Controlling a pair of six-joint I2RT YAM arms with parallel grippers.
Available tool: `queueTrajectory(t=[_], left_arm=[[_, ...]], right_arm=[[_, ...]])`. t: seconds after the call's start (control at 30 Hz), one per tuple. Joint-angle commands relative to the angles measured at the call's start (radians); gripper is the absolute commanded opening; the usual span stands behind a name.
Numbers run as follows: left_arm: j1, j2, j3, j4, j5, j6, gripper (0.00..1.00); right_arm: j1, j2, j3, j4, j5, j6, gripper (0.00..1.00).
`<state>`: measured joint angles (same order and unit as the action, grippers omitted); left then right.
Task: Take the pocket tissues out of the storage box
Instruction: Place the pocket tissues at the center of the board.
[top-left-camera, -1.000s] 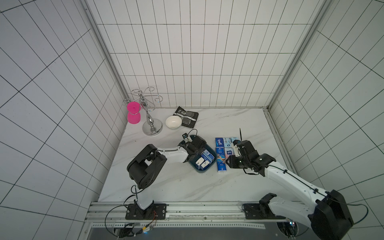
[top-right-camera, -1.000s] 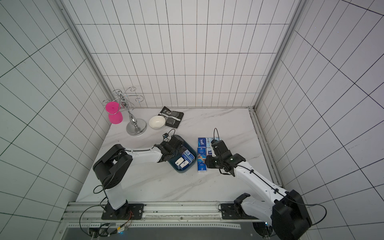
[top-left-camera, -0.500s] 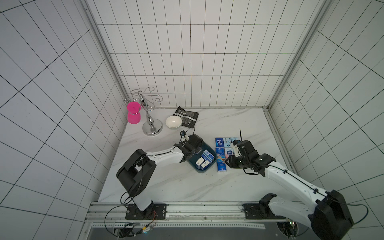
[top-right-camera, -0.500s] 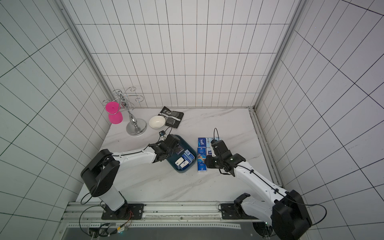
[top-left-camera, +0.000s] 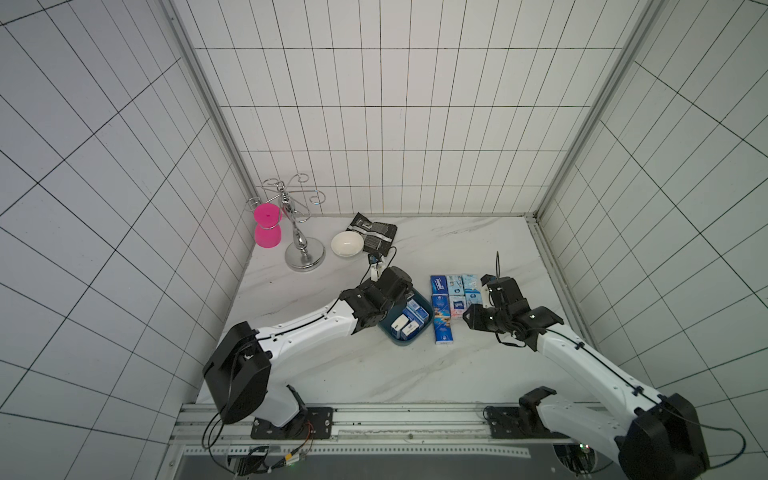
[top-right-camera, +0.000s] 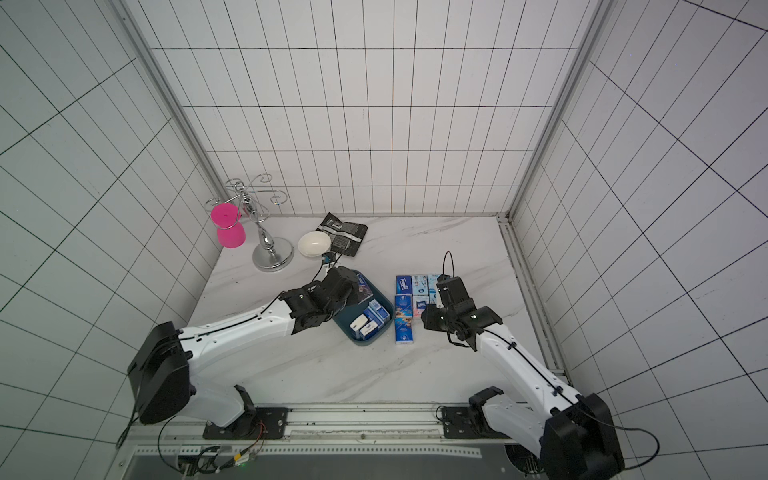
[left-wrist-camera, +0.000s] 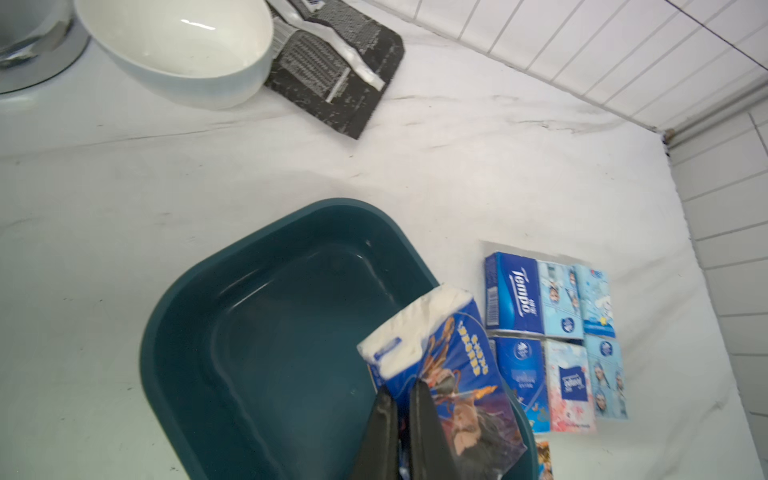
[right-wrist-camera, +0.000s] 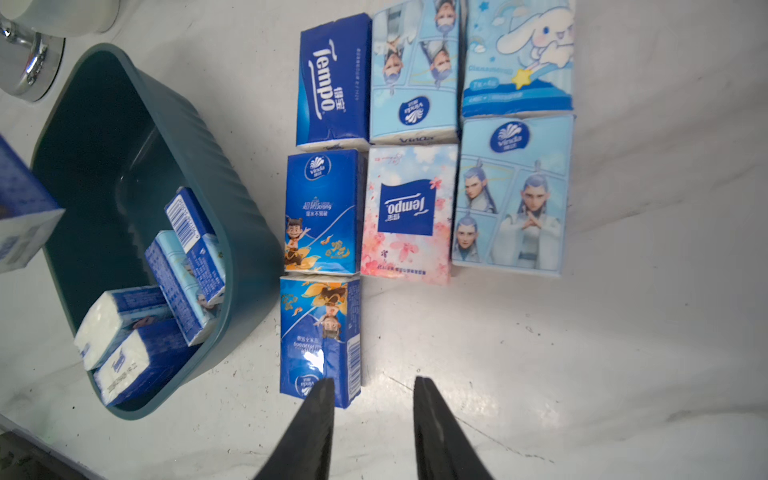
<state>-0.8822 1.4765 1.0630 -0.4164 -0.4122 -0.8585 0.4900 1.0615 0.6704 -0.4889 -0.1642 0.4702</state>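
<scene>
On the marble table (top-left-camera: 332, 365), near its middle: storage box (top-left-camera: 405, 344), turned askew to the table edges.
Left gripper (left-wrist-camera: 401, 390): pressed tight on one dark blue packet (left-wrist-camera: 449, 374), over the box at its side toward the laid-out rows.
Axis of the dark blue packet: the long axis runs straight on from the fingers, white end farthest from them, tilted.
Pocket tissues in the box (right-wrist-camera: 166, 299): four, on edge, leaning together at the end nearer the robot base.
Pocket tissues on the table (top-left-camera: 453, 303): seven, flat, just beside the box, in three columns; long axes point toward the back wall.
Right gripper (right-wrist-camera: 372, 380): jaws a little apart, holding nothing, above the near end of the rows.
</scene>
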Motion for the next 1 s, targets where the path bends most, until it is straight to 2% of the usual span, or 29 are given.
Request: queueTrajectory(t=[0.0,0.13,0.27,0.47,0.63,0.97], left_arm=[[-0.057,0.007,0.069,-0.013,0.059,0.068,0.0],[-0.133,0.084,0.144,-0.002,0.129,0.088,0.0],[-0.207,0.171,0.217,0.012,0.152,0.106,0.0],[-0.264,0.282,0.281,0.041,0.186,0.099,0.0],[-0.285,0.372,0.317,0.051,0.22,0.092,0.0],[-0.277,0.52,0.39,0.036,0.212,0.076,0.0]], right_arm=[[-0.049,-0.031,-0.016,-0.04,0.03,-0.012,0.35],[-0.105,-0.091,-0.031,-0.06,0.081,0.007,0.35],[-0.129,-0.136,-0.016,-0.101,0.133,0.015,0.35],[-0.155,-0.23,0.001,-0.162,0.247,0.022,0.36],[-0.177,-0.242,0.024,-0.185,0.232,0.006,0.37],[-0.177,-0.198,-0.007,-0.148,0.155,0.004,0.37]])
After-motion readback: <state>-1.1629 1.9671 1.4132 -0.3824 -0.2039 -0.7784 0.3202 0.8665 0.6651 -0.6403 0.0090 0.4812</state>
